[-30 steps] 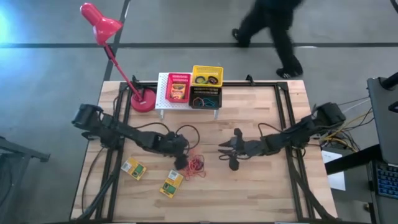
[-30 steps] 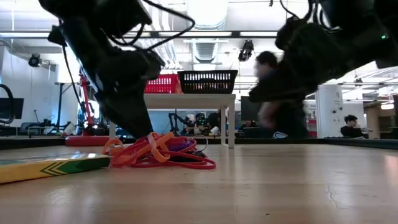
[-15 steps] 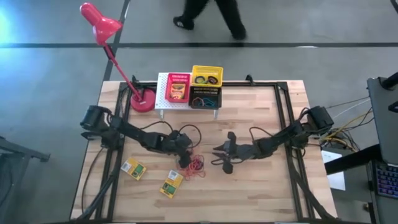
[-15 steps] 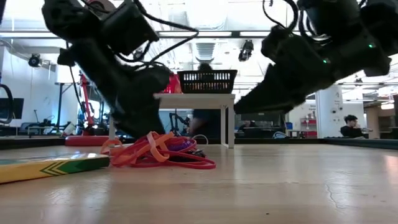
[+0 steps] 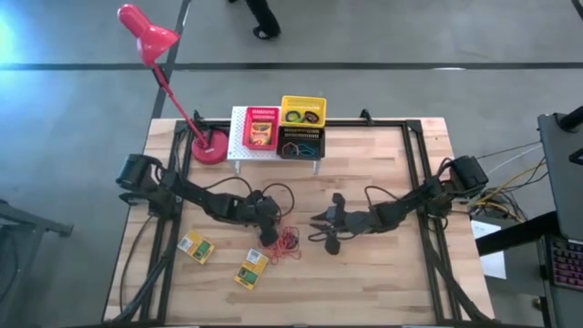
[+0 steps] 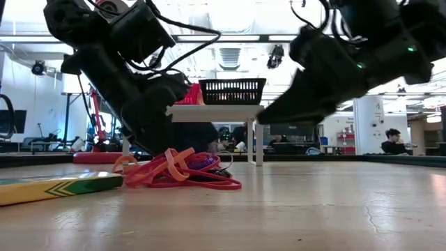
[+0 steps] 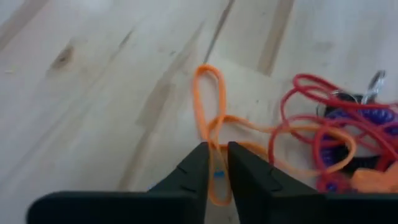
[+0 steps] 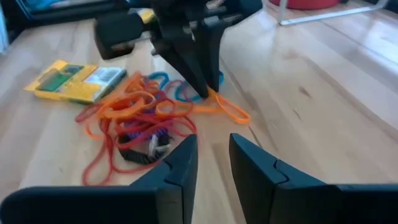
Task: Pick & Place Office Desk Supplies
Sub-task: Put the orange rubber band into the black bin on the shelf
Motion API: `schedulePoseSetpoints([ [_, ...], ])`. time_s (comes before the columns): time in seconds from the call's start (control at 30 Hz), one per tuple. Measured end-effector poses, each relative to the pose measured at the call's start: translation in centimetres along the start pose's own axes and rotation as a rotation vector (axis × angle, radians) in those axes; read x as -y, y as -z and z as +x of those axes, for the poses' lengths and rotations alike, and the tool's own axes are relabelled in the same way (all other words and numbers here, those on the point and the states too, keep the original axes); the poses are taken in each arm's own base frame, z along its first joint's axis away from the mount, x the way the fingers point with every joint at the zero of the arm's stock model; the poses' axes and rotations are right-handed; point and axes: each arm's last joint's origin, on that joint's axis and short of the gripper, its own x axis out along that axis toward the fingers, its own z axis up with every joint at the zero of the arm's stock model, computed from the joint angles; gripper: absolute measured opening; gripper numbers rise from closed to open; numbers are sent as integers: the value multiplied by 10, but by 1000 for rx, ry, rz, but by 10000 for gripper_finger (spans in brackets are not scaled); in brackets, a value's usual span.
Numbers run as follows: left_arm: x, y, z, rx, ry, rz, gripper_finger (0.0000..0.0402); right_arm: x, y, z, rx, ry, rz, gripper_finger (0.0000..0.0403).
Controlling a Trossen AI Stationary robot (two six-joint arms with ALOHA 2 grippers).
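The left claw [image 5: 267, 236] was down at the tangle of thin orange-red rubber bands [image 5: 287, 241], a little below the centre of the pale wooden table [image 5: 383, 273], its tip at the pile's eleven o'clock edge. In the left wrist view its two dark fingers [image 7: 194, 169] stood pressed almost together on a single orange rubber band loop [image 7: 210, 109], the strand running straight between them. A pinch, by the look of it, though how firmly it was caught could not be told.

To do this well, the lift wanted to be slow and straight up: the pinched loop crossed other bands, and the right wrist view showed a purple coiled ring [image 8: 149, 134] and a dark bit of hardware buried in the same knot. A quick pull would likely have dragged the whole clump along. Better to rise, let the loop slip free, and check that only one band hung from the tips.

The right claw [image 5: 316, 229] hovered at the pile's three o'clock, near but not touching, its fingers [image 8: 180, 168] apart and holding nothing. Keeping it clear of the tangle seemed wise.

The goal sat at twelve o'clock: the small red basket [image 5: 261, 128], yellow basket [image 5: 303, 111] and black basket [image 5: 301, 144] at the table's far edge. Two flat yellow-and-green boxes [image 5: 250, 269] lay at seven o'clock.
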Motion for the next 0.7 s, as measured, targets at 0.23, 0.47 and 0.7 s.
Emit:
schedulePoseSetpoints([
  [0.23, 0, -2, -2, 11, 0, 14, 32, -1, -3, 1, 12, -6, 9, 92],
  [0.47, 0, -2, -2, 14, 1, 13, 26, -1, -3, 1, 12, -6, 9, 89],
  [0.7, 0, -2, -2, 14, 2, 13, 26, -1, -3, 1, 12, -6, 9, 84],
])
